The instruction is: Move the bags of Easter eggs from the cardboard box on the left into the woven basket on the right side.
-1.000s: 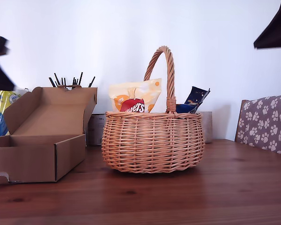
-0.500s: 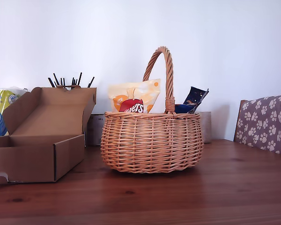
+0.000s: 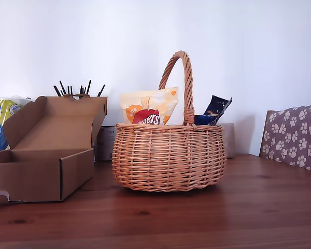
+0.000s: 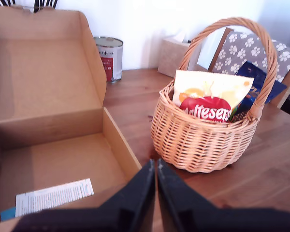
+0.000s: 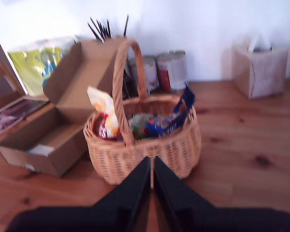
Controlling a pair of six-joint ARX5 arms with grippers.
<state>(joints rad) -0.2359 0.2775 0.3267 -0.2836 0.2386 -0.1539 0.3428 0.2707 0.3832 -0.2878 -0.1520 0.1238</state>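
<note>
The woven basket (image 3: 168,155) stands mid-table, right of the open cardboard box (image 3: 41,171) in the exterior view. A cream-orange bag with a red logo (image 3: 147,106) and a dark blue bag (image 3: 216,107) stick up out of the basket. The second wrist view also shows a pale green-white bag (image 5: 141,121) lying between them. The box (image 4: 48,92) holds only a printed paper slip (image 4: 53,195). My first gripper (image 4: 156,166) is shut and empty above the box's near corner. My second gripper (image 5: 152,164) is shut and empty, raised in front of the basket (image 5: 150,150).
A yellow and blue package (image 3: 0,124) and black sticks (image 3: 78,88) stand behind the box. Tins (image 5: 171,70) and a tissue box (image 5: 259,70) sit by the wall. A paw-print chair (image 3: 295,136) is at the exterior view's right.
The dark arm parts at both upper corners of the exterior view have drawn out of sight. Basket, bags and box have stayed put.
</note>
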